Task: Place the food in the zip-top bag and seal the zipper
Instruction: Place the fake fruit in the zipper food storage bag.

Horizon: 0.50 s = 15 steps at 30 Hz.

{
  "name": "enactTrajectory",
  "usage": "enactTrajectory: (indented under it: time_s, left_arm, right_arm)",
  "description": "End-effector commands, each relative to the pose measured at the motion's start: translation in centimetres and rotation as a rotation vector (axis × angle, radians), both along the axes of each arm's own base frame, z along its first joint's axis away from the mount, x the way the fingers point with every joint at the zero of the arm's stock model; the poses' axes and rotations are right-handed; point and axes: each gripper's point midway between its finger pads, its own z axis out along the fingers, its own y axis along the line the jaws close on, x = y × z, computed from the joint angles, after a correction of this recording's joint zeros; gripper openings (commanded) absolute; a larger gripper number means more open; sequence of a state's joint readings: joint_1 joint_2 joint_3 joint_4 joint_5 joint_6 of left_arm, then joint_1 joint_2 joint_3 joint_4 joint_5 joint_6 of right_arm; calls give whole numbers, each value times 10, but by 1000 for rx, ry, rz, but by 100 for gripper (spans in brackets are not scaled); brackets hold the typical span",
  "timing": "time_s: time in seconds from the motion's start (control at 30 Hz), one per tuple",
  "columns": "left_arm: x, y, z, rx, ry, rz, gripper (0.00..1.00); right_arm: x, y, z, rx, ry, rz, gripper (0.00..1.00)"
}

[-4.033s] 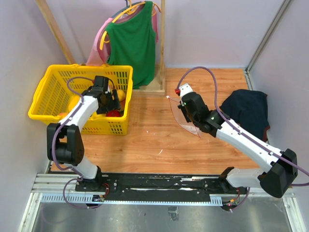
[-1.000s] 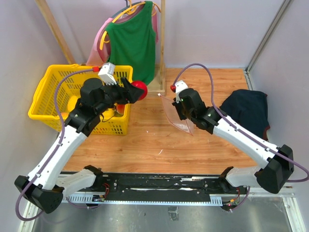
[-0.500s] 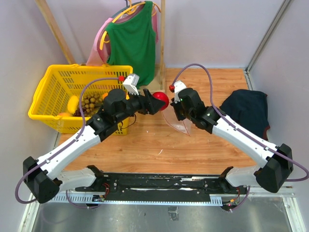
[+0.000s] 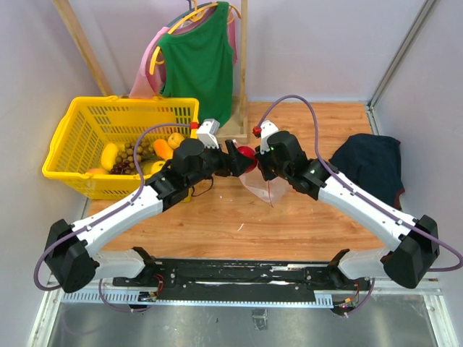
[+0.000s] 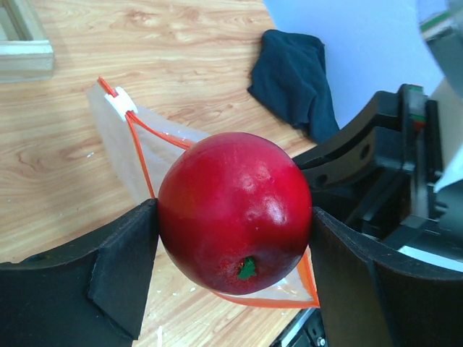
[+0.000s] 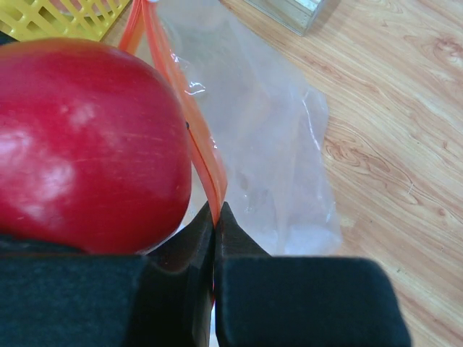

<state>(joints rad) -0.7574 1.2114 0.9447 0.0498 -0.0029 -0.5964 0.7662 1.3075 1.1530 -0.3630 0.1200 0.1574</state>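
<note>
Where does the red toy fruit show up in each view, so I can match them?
Top external: red fruit at centre, in the left gripper.
Left wrist: red fruit fills the middle.
Right wrist: red fruit at upper left.
Shared landmark: the zip-top bag, beside the fruit in every view.

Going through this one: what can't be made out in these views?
- Top view: the mouth of the zip-top bag sits under the right arm; whether the red fruit is inside is unclear.
- Left wrist: the fruit hides much of the zipper.
- Right wrist: the fruit is cut by the left edge; the right gripper covers part of the bag.
- Top view: the yellow basket contents are partly hidden by the left arm.
</note>
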Motion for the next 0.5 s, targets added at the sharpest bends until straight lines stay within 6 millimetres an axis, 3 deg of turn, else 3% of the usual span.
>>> enactTrajectory:
  time_s: [0.0,0.13,0.47]
  left_arm:
    - [3,0,-11,31,23,30,29]
    - [9,6,-21,92,52,69,29]
    - [10,-7,-35,134,105,38,36]
  right_arm:
    - [-3,12,23,75,-36,26,1]
    - [-5,12,26,85,-41,32,1]
    - [-8,18,26,119,-31,52,1]
